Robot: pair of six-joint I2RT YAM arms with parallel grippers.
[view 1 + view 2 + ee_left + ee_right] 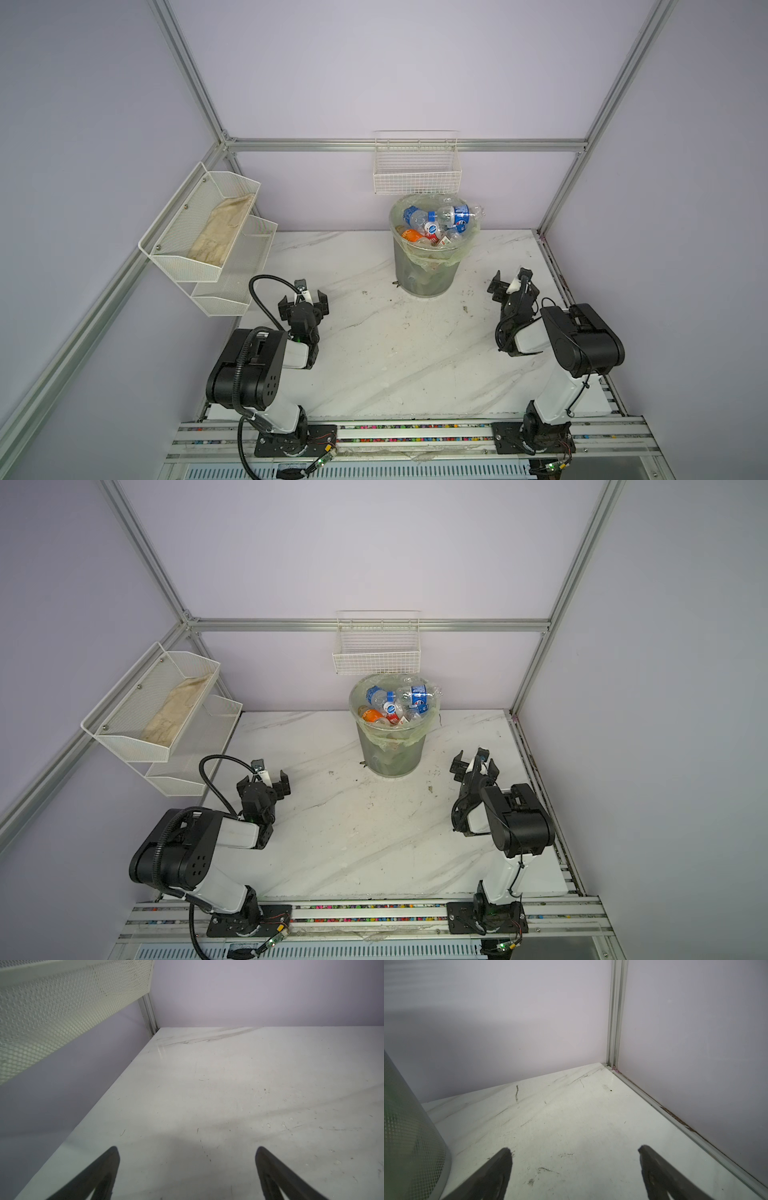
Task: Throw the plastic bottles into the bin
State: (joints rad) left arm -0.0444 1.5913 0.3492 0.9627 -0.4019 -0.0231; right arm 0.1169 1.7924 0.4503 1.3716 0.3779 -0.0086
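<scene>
All the plastic bottles (441,219) I can see lie heaped in the bin (424,276) at the far middle of the table (395,353) (none left on its top), so I judge the job done. My left gripper (303,302) and right gripper (513,287) hover nearer, fingers spread, holding nothing.

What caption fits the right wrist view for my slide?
Open right gripper above the marble table, grey bin close by.
</scene>
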